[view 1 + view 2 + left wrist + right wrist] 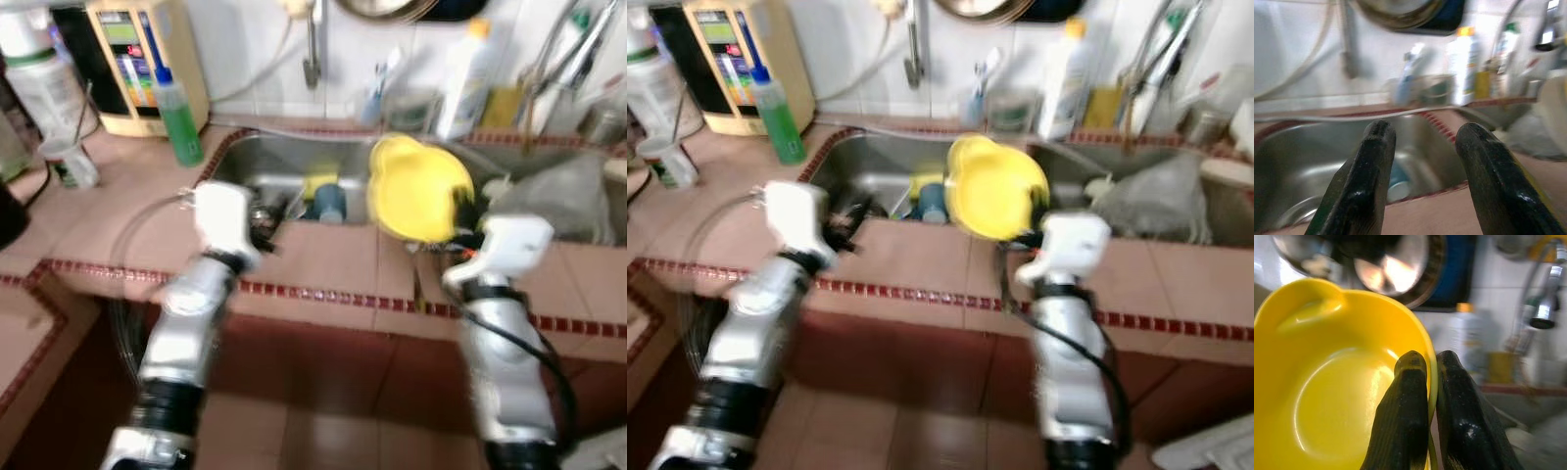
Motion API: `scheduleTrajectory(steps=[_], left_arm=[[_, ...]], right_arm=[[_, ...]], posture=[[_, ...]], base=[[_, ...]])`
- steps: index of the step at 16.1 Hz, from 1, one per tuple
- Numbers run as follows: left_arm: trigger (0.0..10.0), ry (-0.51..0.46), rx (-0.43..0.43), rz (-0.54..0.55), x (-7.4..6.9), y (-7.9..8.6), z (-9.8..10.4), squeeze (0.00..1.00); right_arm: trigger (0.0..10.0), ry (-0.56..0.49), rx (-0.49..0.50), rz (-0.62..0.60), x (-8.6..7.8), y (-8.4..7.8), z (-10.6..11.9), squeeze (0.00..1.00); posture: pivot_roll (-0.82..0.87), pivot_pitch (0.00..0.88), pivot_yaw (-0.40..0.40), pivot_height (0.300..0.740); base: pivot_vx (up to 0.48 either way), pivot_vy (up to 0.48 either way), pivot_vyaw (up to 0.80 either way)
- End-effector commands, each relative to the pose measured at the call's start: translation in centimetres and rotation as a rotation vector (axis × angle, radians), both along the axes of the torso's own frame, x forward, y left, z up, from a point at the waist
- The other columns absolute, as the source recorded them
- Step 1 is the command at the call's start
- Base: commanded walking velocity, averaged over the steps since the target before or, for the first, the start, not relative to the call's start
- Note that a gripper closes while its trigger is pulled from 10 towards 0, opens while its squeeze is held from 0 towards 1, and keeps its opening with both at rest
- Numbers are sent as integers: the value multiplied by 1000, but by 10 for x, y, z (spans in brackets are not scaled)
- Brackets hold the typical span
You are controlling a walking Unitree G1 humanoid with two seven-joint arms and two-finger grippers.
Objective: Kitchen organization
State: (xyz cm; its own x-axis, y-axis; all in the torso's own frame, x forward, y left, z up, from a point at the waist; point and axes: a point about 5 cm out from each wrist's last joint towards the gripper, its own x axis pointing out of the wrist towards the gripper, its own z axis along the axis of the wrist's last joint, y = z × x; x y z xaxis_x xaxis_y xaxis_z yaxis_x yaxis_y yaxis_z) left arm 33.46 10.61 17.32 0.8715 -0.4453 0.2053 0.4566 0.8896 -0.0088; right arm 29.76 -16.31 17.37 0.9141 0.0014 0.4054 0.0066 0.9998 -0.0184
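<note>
One yellow bowl (1327, 396) is pinched by its rim between the nearly closed fingers (1405, 421) of the right gripper (1431, 363), one inside and one outside. The bowl is held tilted on edge above the sink's near edge, with its handle lobe uppermost. The left gripper (1425, 142) is held spread apart and empty. Beyond its tips one steel sink (1312, 161) is seen, then two white bottles (1465, 66) at the wall.

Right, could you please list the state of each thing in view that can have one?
Yellow bowl: held up by its rim, tilted, empty.
Right gripper: shut on the bowl's rim, above the sink edge.
Left gripper: open, holding nothing, at the sink.
Green bottle: upright on the counter, capped.
White bottle: upright behind the sink.
</note>
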Motion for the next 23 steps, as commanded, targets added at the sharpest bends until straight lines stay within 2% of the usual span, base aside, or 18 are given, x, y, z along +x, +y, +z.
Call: scheduleTrajectory(steps=[1,3,15,23], left_arm=[[10000,10,21,13,1,9,-1,0],[10000,17,20,13,1,10,-1,0],[10000,46,-12,8,1,8,-5,0],[10000,50,-11,-3,1,5,-6,0]], right_arm=[[10000,-19,11,18,1,7,4,0],[10000,-35,16,20,0,6,6,0],[10000,-29,-10,63,-5,6,4,0],[10000,-26,-19,76,-8,6,4,0]], posture=[[-65,7,50,740],[-66,7,50,740],[-84,0,36,740],[-97,0,39,740]], base=[[0,0,-775],[0,0,-731],[0,0,0],[322,0,0]])
